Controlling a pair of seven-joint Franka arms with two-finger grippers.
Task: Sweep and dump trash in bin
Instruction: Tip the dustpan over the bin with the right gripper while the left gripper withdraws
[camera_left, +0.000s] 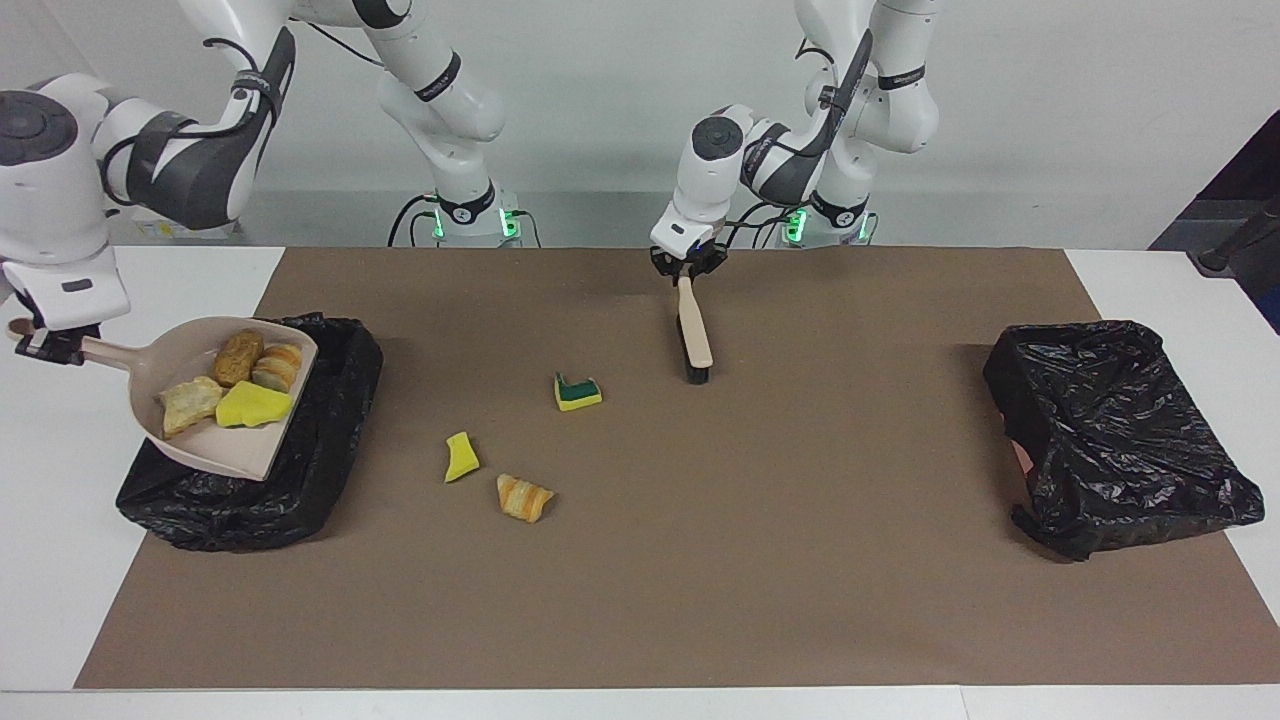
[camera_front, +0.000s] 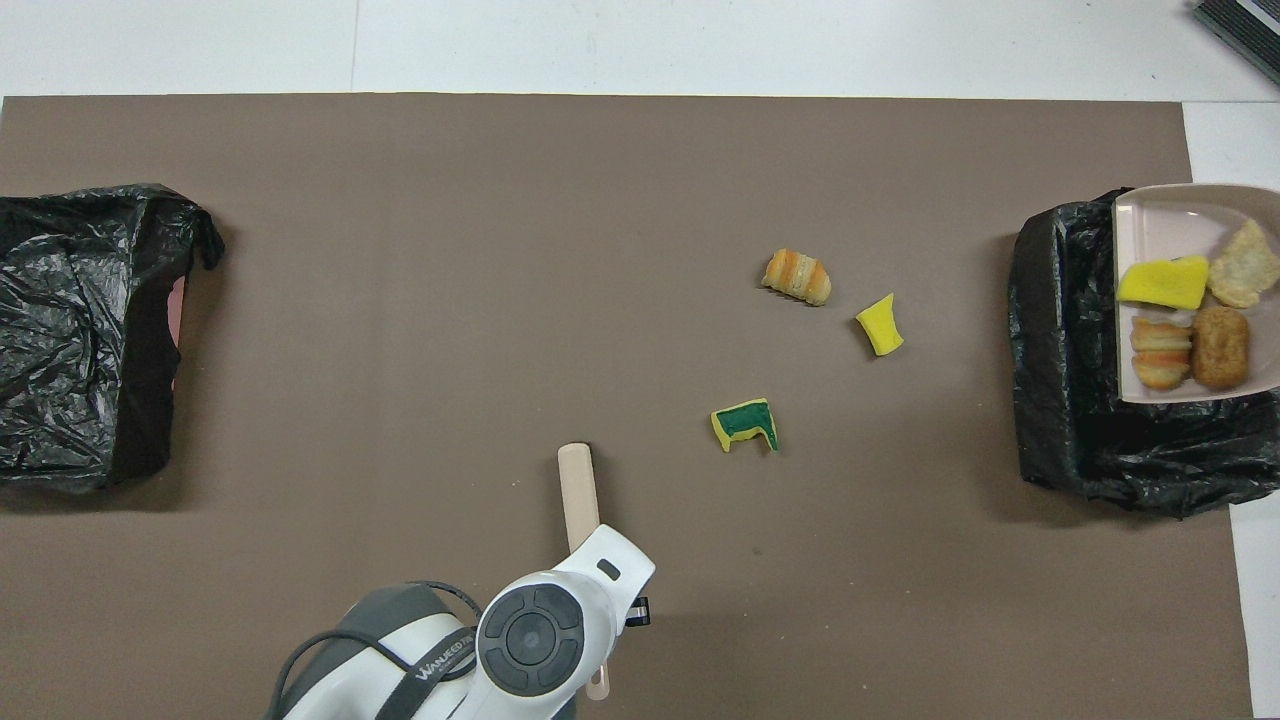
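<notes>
right gripper (camera_left: 45, 345) clamped on dustpan (camera_left: 225, 400) handle, we're holding it over the bin (camera_left: 330, 440) so four scraps tip in | left gripper (camera_left: 686, 265) letting go of brush (camera_left: 694, 335), bristles down on table (camera_left: 800, 560) | three scraps (camera_left: 524, 497) loose mid-table between bin and brush

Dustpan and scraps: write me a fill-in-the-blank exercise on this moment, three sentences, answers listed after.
1. The right tool holds the dustpan by its handle over a black ____.
2. The dustpan carries ____ scraps, among them a yellow sponge bit.
3. The left tool is letting go of the ____, whose bristle end rests on the brown mat; three scraps, one a striped bread chunk, lie loose on the mat.

Missing words: bin; four; brush
</notes>
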